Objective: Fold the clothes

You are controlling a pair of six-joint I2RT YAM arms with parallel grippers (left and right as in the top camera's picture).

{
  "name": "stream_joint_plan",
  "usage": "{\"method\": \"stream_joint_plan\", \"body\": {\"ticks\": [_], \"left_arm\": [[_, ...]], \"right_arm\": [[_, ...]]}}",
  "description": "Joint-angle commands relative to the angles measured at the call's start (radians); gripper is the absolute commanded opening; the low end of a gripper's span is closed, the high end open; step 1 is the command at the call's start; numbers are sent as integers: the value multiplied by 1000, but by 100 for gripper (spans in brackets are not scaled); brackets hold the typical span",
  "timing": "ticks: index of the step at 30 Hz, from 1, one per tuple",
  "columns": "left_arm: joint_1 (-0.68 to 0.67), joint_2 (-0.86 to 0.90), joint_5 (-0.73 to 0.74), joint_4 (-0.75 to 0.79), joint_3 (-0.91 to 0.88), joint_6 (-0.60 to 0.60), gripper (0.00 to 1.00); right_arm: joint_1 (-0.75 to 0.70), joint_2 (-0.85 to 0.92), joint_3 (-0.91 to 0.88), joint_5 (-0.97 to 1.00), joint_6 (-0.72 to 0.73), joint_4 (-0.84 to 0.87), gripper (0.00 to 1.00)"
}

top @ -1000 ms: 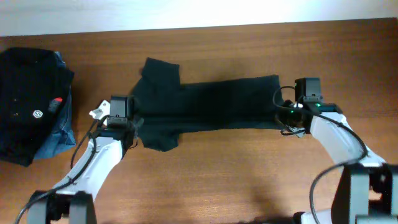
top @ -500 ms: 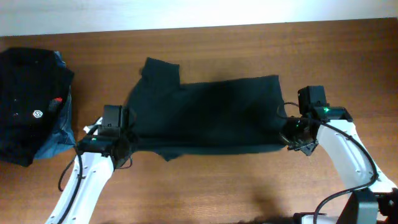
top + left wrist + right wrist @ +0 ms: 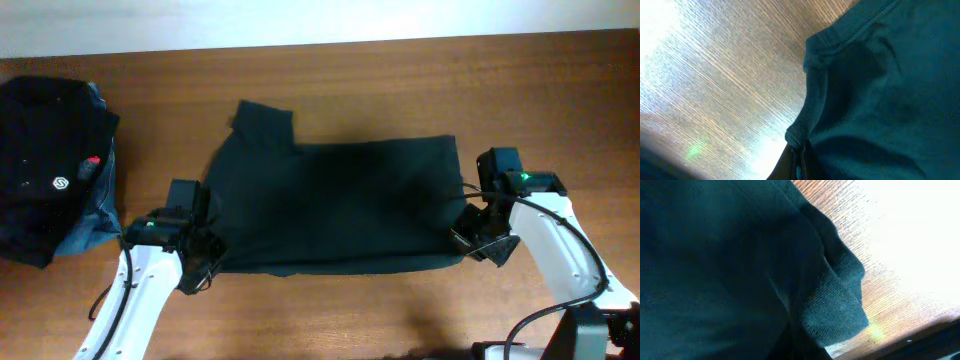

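A dark green shirt (image 3: 335,205) lies spread across the middle of the wooden table, one sleeve pointing to the back left. My left gripper (image 3: 205,265) is shut on the shirt's front left corner; the left wrist view shows the cloth (image 3: 875,100) pinched between the fingers (image 3: 799,159). My right gripper (image 3: 462,245) is shut on the front right corner; the right wrist view is filled with the cloth (image 3: 740,270), and the fingers (image 3: 805,350) are mostly hidden under it.
A pile of dark clothes (image 3: 45,170) with a blue garment under it sits at the left edge. Bare wood (image 3: 330,310) lies in front of the shirt and behind it up to the far table edge.
Both grippers have pulled the shirt's near edge toward the front of the table. The folded band of cloth has opened out into a wider flat rectangle.
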Motion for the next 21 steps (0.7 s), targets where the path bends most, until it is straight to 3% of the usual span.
{"method": "stream_joint_plan", "body": {"ticks": [1, 9, 21], "left_arm": [[4, -17, -23, 30, 12, 11, 0], [4, -9, -140, 225, 12, 11, 0], [4, 194, -167, 468, 12, 12, 1]], "right_arm": [[-2, -17, 13, 6, -8, 56, 4], [-2, -10, 11, 23, -8, 260, 4], [-2, 121, 11, 76, -11, 360, 4]]}}
